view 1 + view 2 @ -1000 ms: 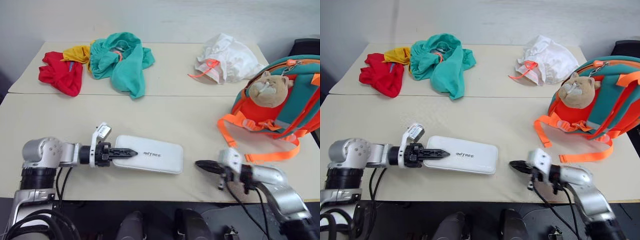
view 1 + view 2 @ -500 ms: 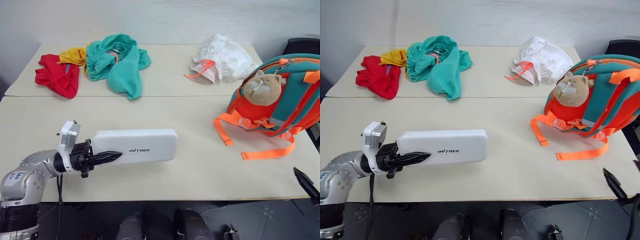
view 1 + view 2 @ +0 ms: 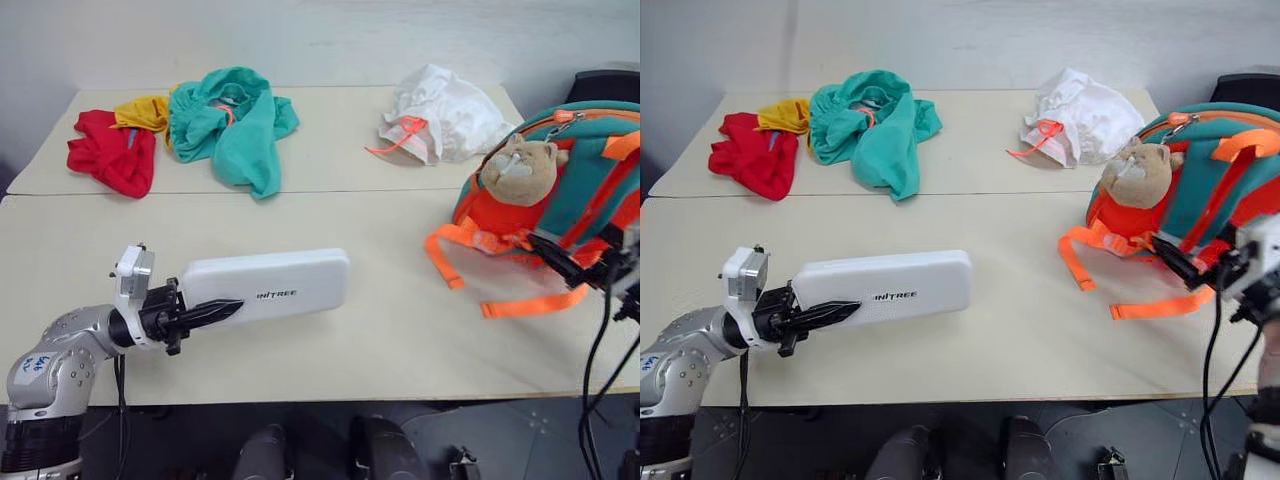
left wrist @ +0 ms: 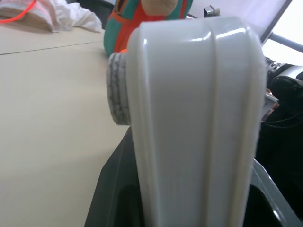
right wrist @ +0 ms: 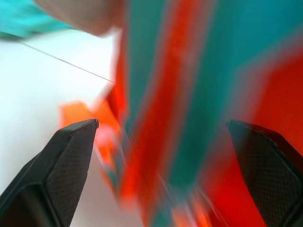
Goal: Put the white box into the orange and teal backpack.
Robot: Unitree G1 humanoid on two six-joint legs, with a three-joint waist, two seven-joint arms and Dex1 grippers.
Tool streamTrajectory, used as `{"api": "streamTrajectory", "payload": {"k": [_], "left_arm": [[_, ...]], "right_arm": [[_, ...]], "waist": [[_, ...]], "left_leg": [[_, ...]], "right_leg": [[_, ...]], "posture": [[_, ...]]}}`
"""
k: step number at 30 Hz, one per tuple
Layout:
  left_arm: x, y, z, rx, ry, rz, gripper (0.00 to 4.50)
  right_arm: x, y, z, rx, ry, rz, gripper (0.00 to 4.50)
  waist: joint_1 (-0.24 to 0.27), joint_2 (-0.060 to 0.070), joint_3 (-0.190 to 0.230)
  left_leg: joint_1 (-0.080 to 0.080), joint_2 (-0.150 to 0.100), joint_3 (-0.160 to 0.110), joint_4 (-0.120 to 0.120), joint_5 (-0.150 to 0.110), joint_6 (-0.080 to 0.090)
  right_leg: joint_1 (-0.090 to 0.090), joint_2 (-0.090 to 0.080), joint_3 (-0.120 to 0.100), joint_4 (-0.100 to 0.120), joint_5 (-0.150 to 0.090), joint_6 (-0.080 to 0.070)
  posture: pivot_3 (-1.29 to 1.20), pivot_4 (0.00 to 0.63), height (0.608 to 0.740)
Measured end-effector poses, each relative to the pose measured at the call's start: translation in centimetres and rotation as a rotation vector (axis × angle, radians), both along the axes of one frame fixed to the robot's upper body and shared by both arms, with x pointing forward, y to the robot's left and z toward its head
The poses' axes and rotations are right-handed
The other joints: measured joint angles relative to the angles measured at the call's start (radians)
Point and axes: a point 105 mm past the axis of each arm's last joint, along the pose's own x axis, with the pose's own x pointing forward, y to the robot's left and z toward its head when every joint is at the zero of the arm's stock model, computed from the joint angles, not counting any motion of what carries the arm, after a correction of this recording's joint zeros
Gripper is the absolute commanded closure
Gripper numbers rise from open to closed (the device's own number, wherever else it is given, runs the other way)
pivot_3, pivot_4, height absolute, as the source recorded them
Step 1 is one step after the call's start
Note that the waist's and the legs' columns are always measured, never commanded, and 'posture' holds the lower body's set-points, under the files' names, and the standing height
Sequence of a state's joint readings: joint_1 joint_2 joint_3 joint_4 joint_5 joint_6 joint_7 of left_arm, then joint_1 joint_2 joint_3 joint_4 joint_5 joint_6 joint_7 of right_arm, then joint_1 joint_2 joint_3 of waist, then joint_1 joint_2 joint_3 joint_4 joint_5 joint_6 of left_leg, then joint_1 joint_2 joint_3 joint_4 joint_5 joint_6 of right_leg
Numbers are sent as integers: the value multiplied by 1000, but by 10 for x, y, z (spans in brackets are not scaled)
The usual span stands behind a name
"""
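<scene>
Now the white box (image 3: 268,287) is up off the table (image 3: 380,250), held on its long edge and sideways by one short end; the left gripper (image 3: 205,313) pinches that end tight, and the long free end points toward the orange and teal backpack (image 3: 560,190), likely so it can slide in end first; the box and the bag are well apart; the backpack sits at the table's right edge with its plush animal head (image 3: 517,168) facing in, and its orange straps (image 3: 470,265) trail on the table; the right gripper (image 3: 1180,268) is right by the bag's front with its fingers (image 5: 61,165) spread wide and holding nothing, maybe to steady the bag or pull it open; far back lie a white cloth bundle (image 3: 440,115), a teal garment (image 3: 230,120) and red and yellow clothes (image 3: 115,140), out of the way.
</scene>
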State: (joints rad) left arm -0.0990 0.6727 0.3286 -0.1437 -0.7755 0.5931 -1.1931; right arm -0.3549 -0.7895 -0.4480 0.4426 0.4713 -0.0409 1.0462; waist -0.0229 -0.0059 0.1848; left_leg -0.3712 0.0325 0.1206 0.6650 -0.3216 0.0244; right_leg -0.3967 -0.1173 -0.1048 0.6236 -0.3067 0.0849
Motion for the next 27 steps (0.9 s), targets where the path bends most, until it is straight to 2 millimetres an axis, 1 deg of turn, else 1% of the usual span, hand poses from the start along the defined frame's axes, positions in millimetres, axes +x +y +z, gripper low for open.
{"api": "streamTrajectory", "payload": {"k": [1,3,6,10,11,13,15,16,19,22,24,27], "left_arm": [[0,3,0,-7,-1,21,3203],[2,5,1,-14,-5,47,3203],[5,8,4,-41,-14,91,3203],[8,12,10,-67,-27,125,3203],[10,14,12,-78,-30,145,3203],[17,20,17,-104,-38,193,3203],[23,27,23,-127,-46,241,3203],[26,30,25,-139,-45,264,3203],[37,45,26,-174,-25,348,3203],[42,53,25,-190,-12,380,3203],[43,57,22,-195,-1,402,3203],[45,61,23,-198,-4,423,3203]], "right_arm": [[4,5,4,0,-9,23,1010],[8,7,7,14,-20,31,1729],[13,11,4,40,-12,47,2777],[17,28,-3,82,-11,114,4168],[16,36,-1,90,-20,147,4422],[14,56,5,98,-35,227,4484],[8,83,14,100,-50,330,4484],[4,97,16,99,-47,382,4484],[-8,150,21,129,-41,560,4484],[-21,187,25,166,-38,684,4484],[-36,212,28,176,-39,783,4484],[-59,242,27,201,-14,922,4484]], "waist": [[1,0,0],[6,0,0],[3,0,0],[-6,0,0],[-8,1,0],[-14,1,1],[-14,1,1],[-14,1,1],[-13,1,1],[-8,1,1],[-5,1,1],[-5,0,1]], "left_leg": [[0,0,0,0,0,0],[0,0,-1,0,0,0],[0,0,0,0,0,0],[0,0,0,0,0,-1],[0,1,0,-1,0,-1],[1,2,0,-1,1,-2],[1,3,0,-1,1,-2],[1,3,0,-1,1,-2],[0,3,0,-1,1,-3],[-1,2,0,-1,0,-3],[-2,2,0,-2,-1,-3],[-2,2,-1,-1,-1,-3]], "right_leg": [[0,0,0,0,0,0],[0,0,0,-1,0,0],[0,0,0,-1,0,0],[0,0,0,1,0,0],[0,1,0,2,0,0],[0,1,0,3,0,0],[0,2,0,4,0,0],[0,2,0,4,0,0],[-1,2,0,4,0,0],[-2,2,0,4,0,0],[-2,2,-1,3,0,0],[-2,2,-1,2,0,0]], "posture": [[0,150,740],[0,150,740],[0,150,740],[0,150,740],[0,150,740],[0,150,740],[0,150,740],[0,150,740],[0,150,740],[0,150,740],[0,150,740],[0,150,740]]}}
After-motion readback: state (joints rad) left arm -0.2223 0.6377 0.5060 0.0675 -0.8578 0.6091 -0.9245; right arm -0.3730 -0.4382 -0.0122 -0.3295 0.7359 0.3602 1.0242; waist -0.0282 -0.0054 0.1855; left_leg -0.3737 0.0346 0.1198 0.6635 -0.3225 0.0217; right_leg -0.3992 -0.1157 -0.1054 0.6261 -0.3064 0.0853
